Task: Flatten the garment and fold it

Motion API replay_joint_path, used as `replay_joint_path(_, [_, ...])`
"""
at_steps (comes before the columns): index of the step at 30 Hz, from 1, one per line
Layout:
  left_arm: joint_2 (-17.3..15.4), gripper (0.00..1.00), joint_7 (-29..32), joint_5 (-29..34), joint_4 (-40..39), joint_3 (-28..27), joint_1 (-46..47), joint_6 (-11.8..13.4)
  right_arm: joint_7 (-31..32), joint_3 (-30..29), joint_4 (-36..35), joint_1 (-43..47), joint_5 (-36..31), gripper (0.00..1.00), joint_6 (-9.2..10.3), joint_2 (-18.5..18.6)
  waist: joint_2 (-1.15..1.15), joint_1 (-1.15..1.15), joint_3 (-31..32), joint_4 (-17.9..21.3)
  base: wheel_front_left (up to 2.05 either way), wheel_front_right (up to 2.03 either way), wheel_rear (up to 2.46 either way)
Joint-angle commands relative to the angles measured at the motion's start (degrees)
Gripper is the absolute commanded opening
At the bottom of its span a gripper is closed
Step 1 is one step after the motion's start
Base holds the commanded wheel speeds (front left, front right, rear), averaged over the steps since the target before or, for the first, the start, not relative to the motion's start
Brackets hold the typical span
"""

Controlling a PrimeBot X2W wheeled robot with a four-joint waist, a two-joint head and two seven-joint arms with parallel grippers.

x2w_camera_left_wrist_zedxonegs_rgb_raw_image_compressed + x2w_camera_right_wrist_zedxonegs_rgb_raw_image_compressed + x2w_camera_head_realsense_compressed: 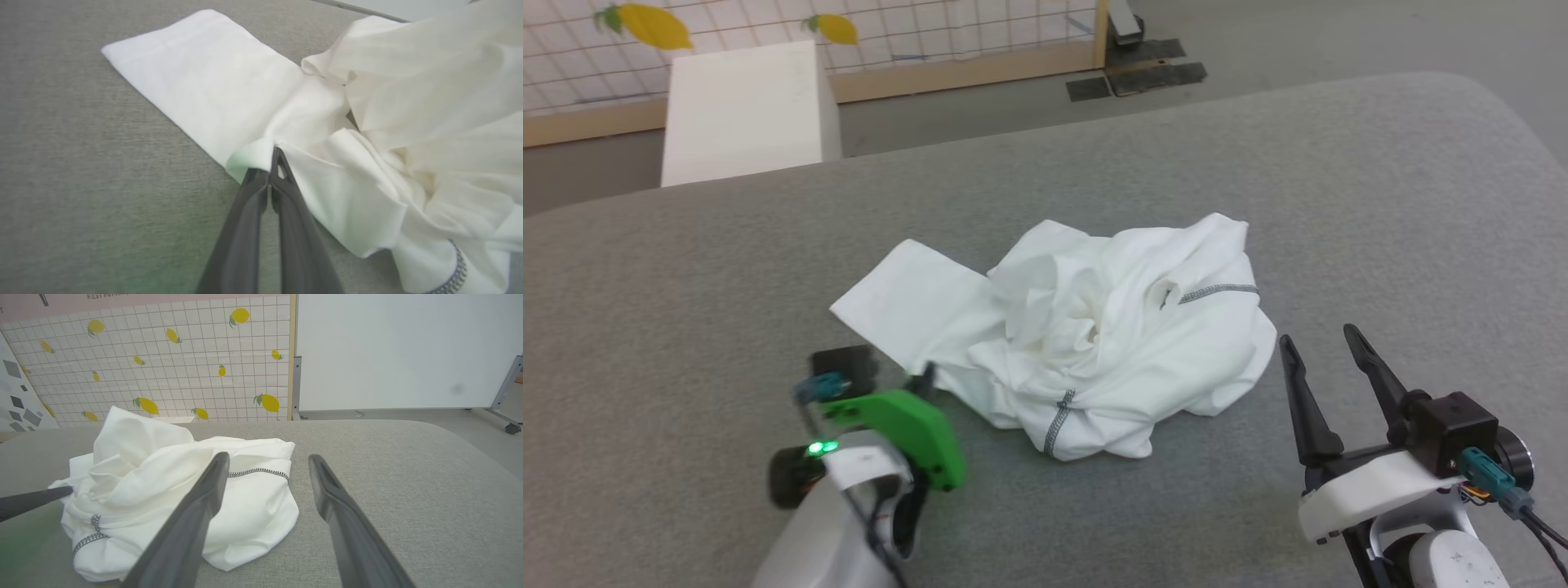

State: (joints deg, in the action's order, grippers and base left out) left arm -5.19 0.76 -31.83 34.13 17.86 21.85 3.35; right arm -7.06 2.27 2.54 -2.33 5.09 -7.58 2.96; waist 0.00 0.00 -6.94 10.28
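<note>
Soft, light, floppy shirt (1111,327): best grabbed by edges. Pinched there by left end effector (273,161); right end effector (1316,335) open.

Grey fabric surface (1339,204); beyond it lemon-print gridded wall (163,355), white panel (388,351), perhaps a whiteboard, grey floor (1298,41)

Right gripper (269,457) spread wide beside the crumpled garment (155,473)

The white garment sits heaped on the grey desk (388,465), left of centre, its grey speckled stitching showing. One finger of the right gripper crosses in front of it; the other stands over bare desk. A dark finger of the left gripper (36,500) reaches the heap's left edge. Behind are a lemon-patterned wall (163,355) and a white panel (388,351).
</note>
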Motion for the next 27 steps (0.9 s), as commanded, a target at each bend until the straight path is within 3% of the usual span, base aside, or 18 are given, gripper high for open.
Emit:
replay_joint_path(1, [-1.62, 0.0, -1.31, -0.83, -1.48, -1.26, -1.91, 1.02, 0.02, -0.19, -0.24, -0.07, -0.06, 1.0, 0.09, -0.08, 0.0, 0.0, 0.91, -2.06, 0.0, 0.0, 0.0])
replay_joint_path(8, [-6.98, 0.0, -2.68, -2.74, -12.95, -7.45, -10.99, 6.02, 0.43, -0.92, -1.1, 0.28, -0.17, 1.0, 0.09, -0.08, 0.0, 0.0, 1.14, -6.09, 0.0, 0.0, 0.0])
replay_joint_path(14, [-11.61, 0.0, -0.68, -2.25, -20.43, -12.22, -19.55, 13.0, 1.18, -2.32, -1.5, 0.22, -0.46, 1.0, 0.09, -0.08, 0.0, 0.0, 0.52, -8.65, 0.0, 0.0, 0.0])
replay_joint_path(18, [-11.2, 0.0, -0.42, -4.02, -23.43, -14.72, -21.7, 15.11, 2.94, -4.34, -1.42, 0.23, -0.68, 1.0, 0.09, -0.08, 0.0, 0.0, -0.06, -10.32, 0.0, 0.0, 0.0])
replay_joint_path(19, [-10.84, 0.38, -0.58, -4.49, -24.06, -14.82, -21.89, 14.88, 3.61, -5.08, -1.24, 0.19, -0.61, 1.0, 0.09, -0.08, 0.0, 0.0, -0.2, -10.7, 0.0, 0.0, 0.0])
replay_joint_path(20, [-10.47, 1.0, -0.87, -5.02, -24.61, -14.75, -22.0, 14.23, 4.52, -5.93, -0.94, 0.04, -0.46, 1.0, 0.09, -0.08, 0.0, 0.0, -0.36, -11.1, 0.0, 0.0, 0.0])
replay_joint_path(27, [-8.41, 1.0, -9.74, -2.16, -27.46, -10.94, -19.75, 9.21, 13.15, -10.84, 1.6, -3.33, -1.47, 1.0, 0.09, -0.08, 0.0, 0.0, -1.8, -14.25, 0.0, 0.0, 0.0])
